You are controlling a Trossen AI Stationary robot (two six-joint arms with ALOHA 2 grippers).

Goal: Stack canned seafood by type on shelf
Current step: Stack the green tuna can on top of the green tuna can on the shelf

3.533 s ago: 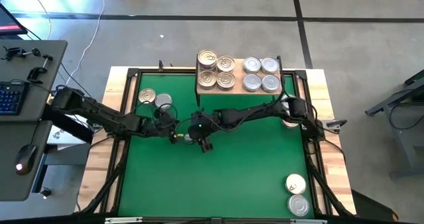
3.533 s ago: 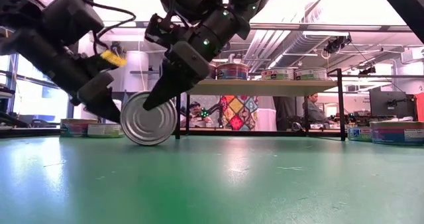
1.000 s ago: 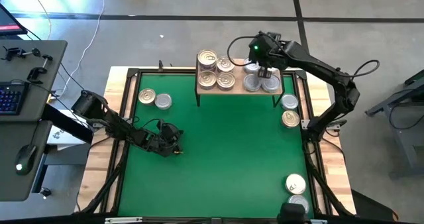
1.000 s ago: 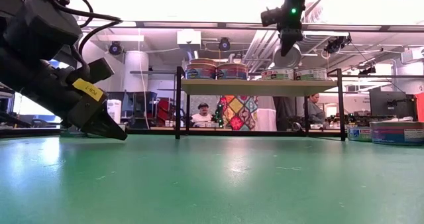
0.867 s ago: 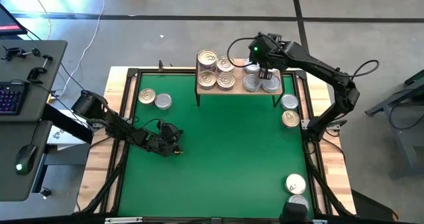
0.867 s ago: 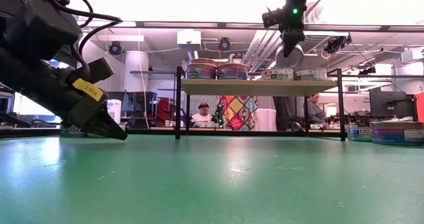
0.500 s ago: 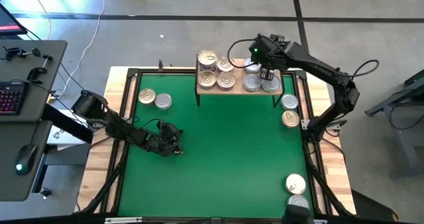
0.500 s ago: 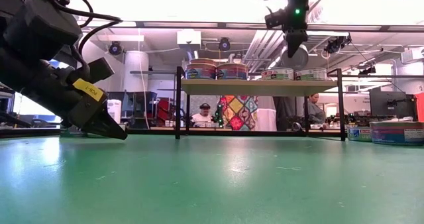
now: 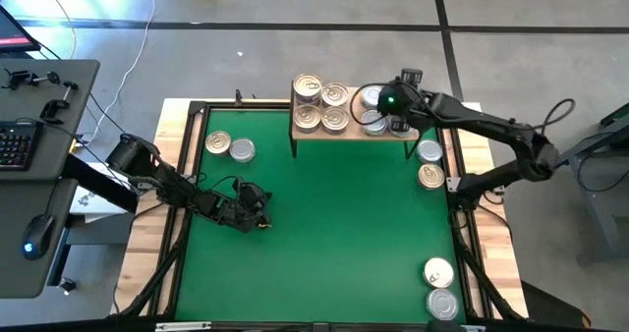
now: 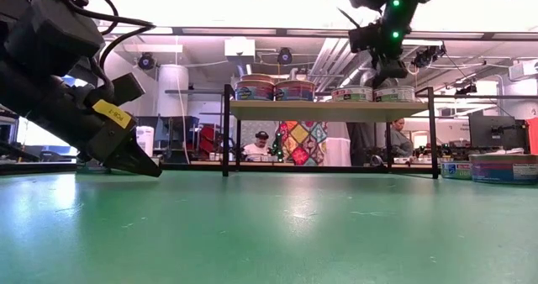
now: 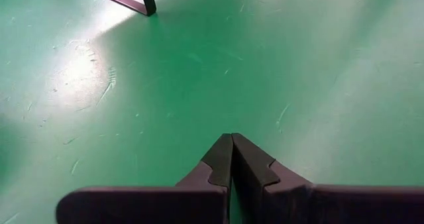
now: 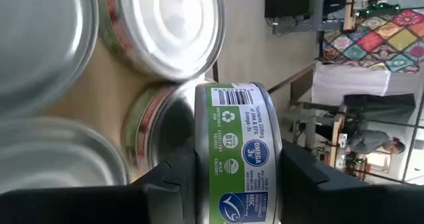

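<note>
Behind green mat (image 10: 269, 234), a seated person (image 10: 255, 144)

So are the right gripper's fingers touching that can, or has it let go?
Touching. In the right wrist view both dark fingers press against the sides of the green-labelled can, with no gap on either side, above the silver-lidded cans on the shelf.

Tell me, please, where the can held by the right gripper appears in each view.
High view: hidden under the right gripper over the shelf.
Low view: the held can hangs just above the shelf's right-hand tins.
Left wrist view: not in it.
Right wrist view: held can between the fingers, label showing.
Shared landmark: the shelf.
</note>
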